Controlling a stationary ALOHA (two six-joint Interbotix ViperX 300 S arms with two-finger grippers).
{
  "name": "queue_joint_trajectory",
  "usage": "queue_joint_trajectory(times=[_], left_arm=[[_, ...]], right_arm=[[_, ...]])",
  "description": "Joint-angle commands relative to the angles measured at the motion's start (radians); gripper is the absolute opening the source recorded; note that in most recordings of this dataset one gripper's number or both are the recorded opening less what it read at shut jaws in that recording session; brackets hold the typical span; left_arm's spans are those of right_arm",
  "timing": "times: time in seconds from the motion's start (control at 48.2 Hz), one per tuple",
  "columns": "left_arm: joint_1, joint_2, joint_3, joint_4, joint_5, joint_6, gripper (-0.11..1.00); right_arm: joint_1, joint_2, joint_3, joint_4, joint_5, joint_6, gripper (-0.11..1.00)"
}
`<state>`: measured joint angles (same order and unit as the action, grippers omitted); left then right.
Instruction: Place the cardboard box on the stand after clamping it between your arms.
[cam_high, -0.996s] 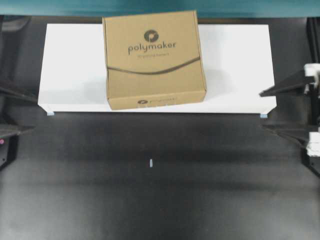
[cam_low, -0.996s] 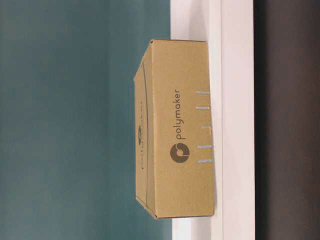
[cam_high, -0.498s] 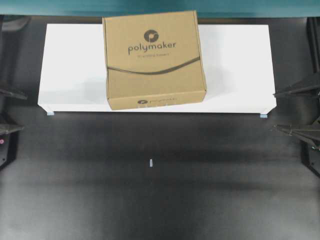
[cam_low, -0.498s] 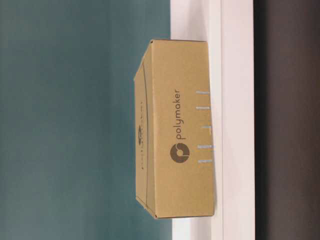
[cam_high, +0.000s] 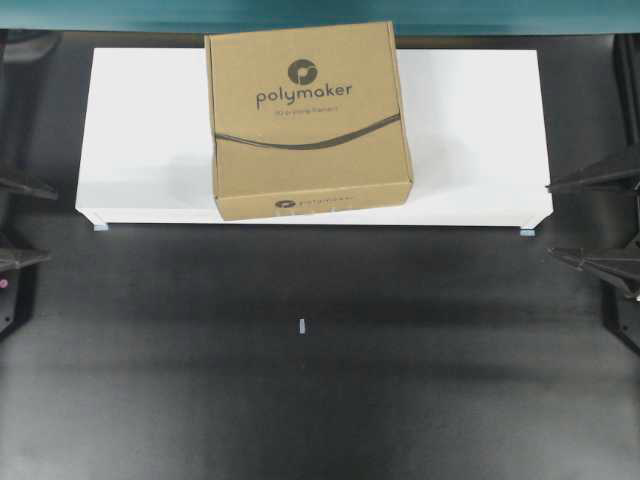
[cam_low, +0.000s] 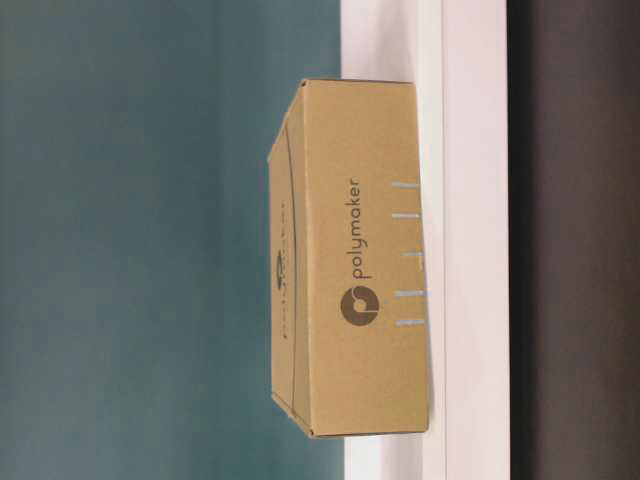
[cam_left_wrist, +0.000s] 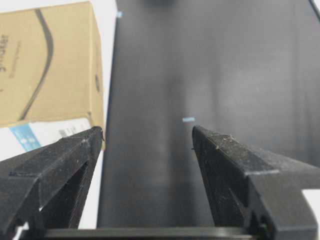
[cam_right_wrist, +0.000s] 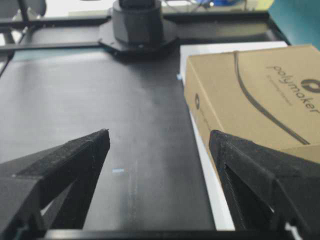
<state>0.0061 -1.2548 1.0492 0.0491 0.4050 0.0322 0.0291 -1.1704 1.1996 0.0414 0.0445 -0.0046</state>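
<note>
Both grippers, left gripper (cam_high: 22, 222) and right gripper (cam_high: 598, 218), wait with fingers spread apart, empty, at the table's side edges; cardboard box (cam_high: 308, 118) sits between them, well apart, on the white stand (cam_high: 470, 130).

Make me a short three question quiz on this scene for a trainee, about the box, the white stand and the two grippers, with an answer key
1. True or false: the cardboard box lies flat on the stand.
2. Multiple choice: the left gripper and right gripper are A) clamping the box, B) open and apart from it at the table's sides, C) shut above it.
3. Fill in: the word printed on the box top is ____.

Key: 1 true; 2 B; 3 polymaker.
</note>
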Motion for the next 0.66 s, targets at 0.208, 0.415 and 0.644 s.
queue_joint_trajectory(times=[0.208,0.415,0.644], left_arm=[[-0.002,0.009,0.000,-0.002,-0.034,-0.002,0.71],[-0.002,0.012,0.011,-0.002,-0.123,-0.003,0.71],[-0.002,0.014,0.038,-0.002,-0.135,-0.006,0.71]], right_arm=[[0.014,0.002,0.017,-0.002,-0.012,0.011,0.77],[0.014,0.002,0.017,0.000,-0.041,0.006,0.77],[0.014,0.002,0.023,-0.002,-0.044,0.003,0.77]])
